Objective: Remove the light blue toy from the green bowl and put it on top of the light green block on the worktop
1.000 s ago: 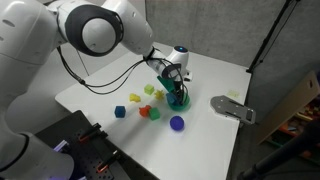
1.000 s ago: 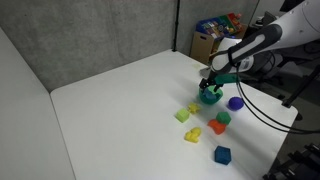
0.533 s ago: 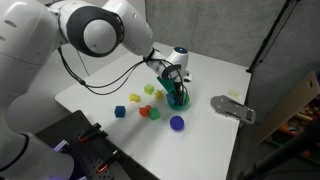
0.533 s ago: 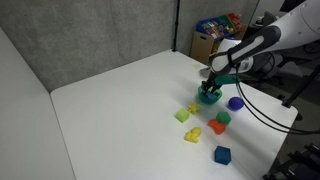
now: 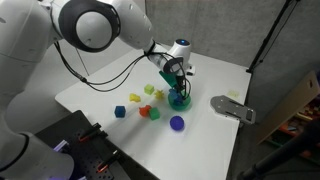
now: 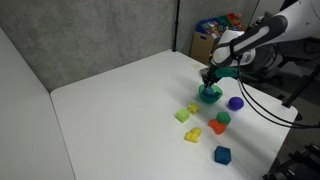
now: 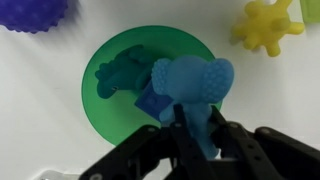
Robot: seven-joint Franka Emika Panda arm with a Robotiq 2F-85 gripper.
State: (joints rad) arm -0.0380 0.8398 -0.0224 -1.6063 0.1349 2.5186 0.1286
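The light blue toy (image 7: 190,82) is pinched between my gripper's (image 7: 198,110) two dark fingers, which are shut on it. It hangs just over the green bowl (image 7: 103,100), and its shadow falls inside the bowl. In both exterior views the gripper (image 5: 177,84) (image 6: 210,80) points down right above the bowl (image 5: 179,102) (image 6: 210,97). The light green block (image 6: 182,115) lies on the white worktop a short way from the bowl.
A purple ball (image 5: 177,123) (image 7: 35,12) and a yellow spiky toy (image 7: 265,25) lie close to the bowl. Red, green, yellow pieces and a darker blue cube (image 6: 222,154) are scattered nearby. A grey device (image 5: 232,108) sits at the table edge.
The jaws have shut on the light blue toy inside the bowl. The gripper has risen a little with it.
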